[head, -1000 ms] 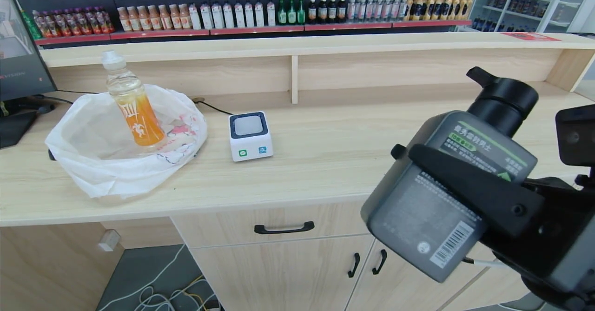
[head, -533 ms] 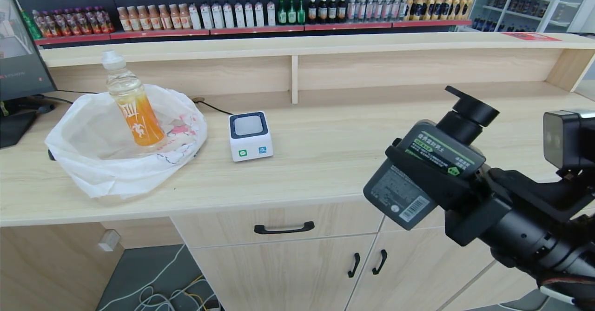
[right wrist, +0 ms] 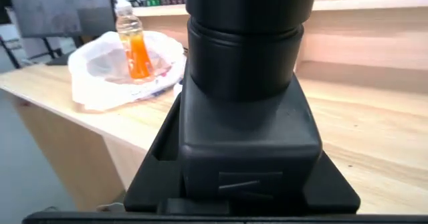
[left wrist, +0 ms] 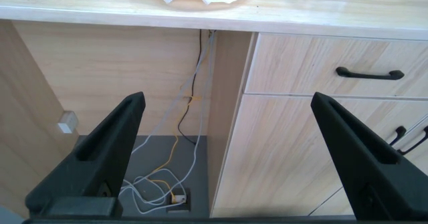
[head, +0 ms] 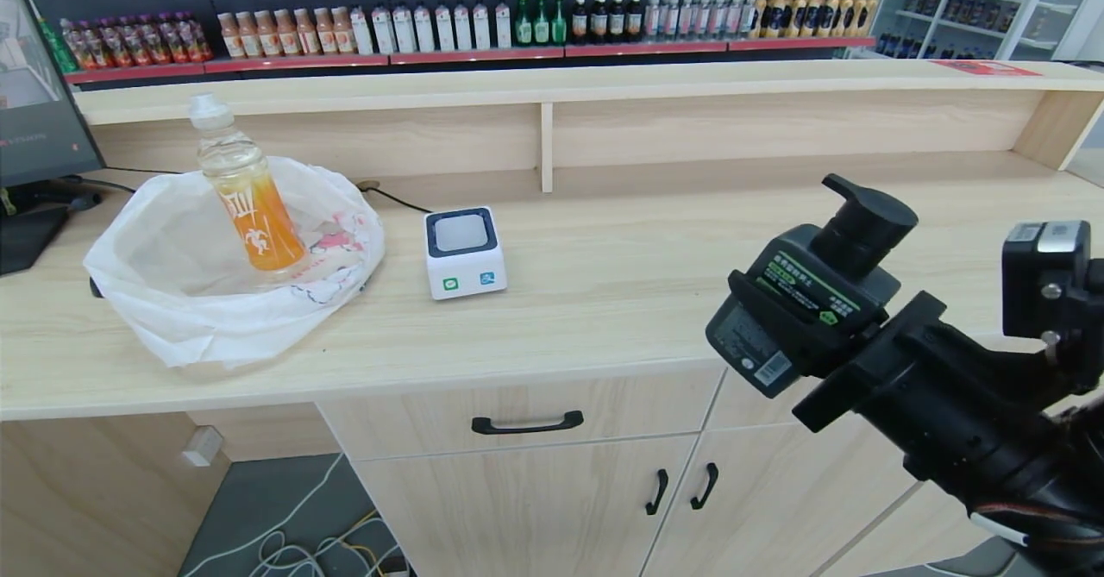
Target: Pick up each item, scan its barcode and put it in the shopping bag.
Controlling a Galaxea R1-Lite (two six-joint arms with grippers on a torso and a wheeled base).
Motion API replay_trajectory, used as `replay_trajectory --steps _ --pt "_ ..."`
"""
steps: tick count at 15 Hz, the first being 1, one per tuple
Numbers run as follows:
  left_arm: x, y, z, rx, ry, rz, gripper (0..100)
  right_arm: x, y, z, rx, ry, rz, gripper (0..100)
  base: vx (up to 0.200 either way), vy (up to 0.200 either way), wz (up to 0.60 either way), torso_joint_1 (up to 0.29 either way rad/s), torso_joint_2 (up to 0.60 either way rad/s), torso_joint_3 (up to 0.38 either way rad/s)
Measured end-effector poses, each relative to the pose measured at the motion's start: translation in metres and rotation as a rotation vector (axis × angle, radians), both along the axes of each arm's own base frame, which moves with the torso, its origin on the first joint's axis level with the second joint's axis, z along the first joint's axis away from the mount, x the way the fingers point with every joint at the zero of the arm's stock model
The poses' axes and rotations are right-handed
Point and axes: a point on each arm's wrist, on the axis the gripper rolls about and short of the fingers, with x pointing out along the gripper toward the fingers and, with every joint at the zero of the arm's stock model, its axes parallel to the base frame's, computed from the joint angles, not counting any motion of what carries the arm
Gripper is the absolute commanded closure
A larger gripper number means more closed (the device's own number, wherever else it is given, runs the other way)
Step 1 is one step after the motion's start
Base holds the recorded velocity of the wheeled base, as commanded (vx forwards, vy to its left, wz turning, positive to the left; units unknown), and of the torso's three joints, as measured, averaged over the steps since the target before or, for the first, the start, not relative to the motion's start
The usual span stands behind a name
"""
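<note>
Pump bottle [right wrist: 247, 137] top cut off, monitor [head: 34, 120] cropped

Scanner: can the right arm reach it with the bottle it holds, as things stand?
Probably yes. The right gripper holds the bottle to the right of the scanner, nothing stands on the counter between them, and the bag lies on the scanner's other side.

Bright, even light falls on the counter [head: 604, 318] left of the right gripper [head: 780, 322]; shadows are soft and straight edges bow.
</note>
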Motion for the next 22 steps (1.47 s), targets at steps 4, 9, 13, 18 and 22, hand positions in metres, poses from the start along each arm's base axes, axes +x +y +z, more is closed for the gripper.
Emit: replay_trajectory --steps 4,9,13,18,22 --pt "0.0 0.0 0.0 0.0 0.0 0.001 0 0.0 -0.005 0.0 0.004 0.015 -0.22 100 0.0 0.0 0.0 0.0 0.0 0.0" --pt "0.0 0.0 0.0 0.001 0.0 0.0 0 0.008 -0.013 0.006 -0.007 -0.019 -0.311 100 0.0 0.0 0.0 0.0 0.0 0.0" --pt "0.0 0.0 0.0 0.001 0.0 0.0 0 0.022 -0.017 0.014 0.011 -0.047 -0.357 100 0.0 0.1 0.0 0.001 0.0 0.001" --pt "0.0 0.0 0.0 -0.003 0.0 -0.001 0 0.023 -0.016 0.013 0.008 -0.041 -0.356 100 0.0 0.2 0.0 0.008 0.0 0.0" --pt "0.0 0.0 0.0 -0.005 0.0 0.0 0 0.023 -0.016 0.015 0.012 -0.05 -0.349 100 0.0 0.2 0.0 0.004 0.0 0.007"
